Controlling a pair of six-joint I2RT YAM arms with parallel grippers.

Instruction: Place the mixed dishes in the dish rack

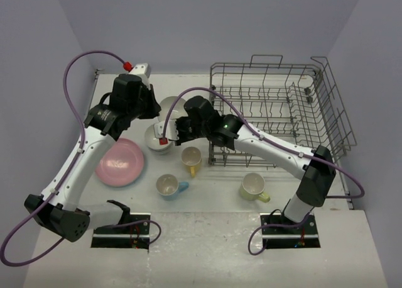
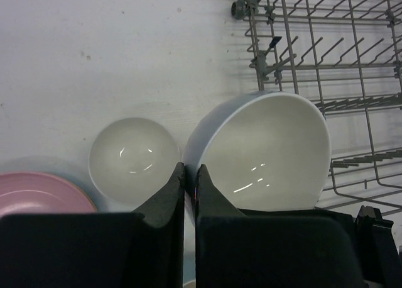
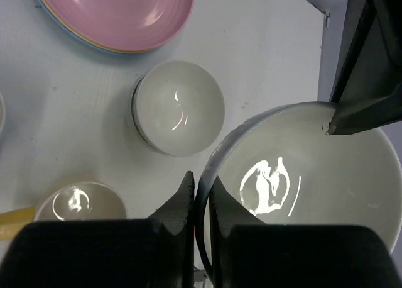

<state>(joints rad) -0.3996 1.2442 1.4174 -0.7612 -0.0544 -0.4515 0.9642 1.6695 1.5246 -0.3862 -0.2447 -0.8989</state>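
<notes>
A white bowl (image 1: 171, 104) (image 2: 270, 149) (image 3: 301, 175) hangs tilted above the table, pinched at its rim from two sides. My left gripper (image 1: 157, 109) (image 2: 190, 168) is shut on one edge, my right gripper (image 1: 171, 127) (image 3: 200, 178) is shut on the opposite edge. The left finger shows in the right wrist view, touching the far rim. Another white bowl (image 1: 157, 140) (image 2: 133, 153) (image 3: 179, 105) sits on the table below, and looks stacked on one more. The pink plate (image 1: 120, 162) (image 3: 125, 11) tops a stack with orange and blue edges. The dish rack (image 1: 276, 105) (image 2: 326, 49) stands at the right.
A yellow mug (image 1: 191, 159) (image 3: 78, 203) stands left of the rack, a light blue mug (image 1: 168, 185) off its front left and a pale yellow-green mug (image 1: 253, 186) in front of it. A white box with a red cap (image 1: 139, 68) at the back left is part of my left arm. Walls close in the table's sides.
</notes>
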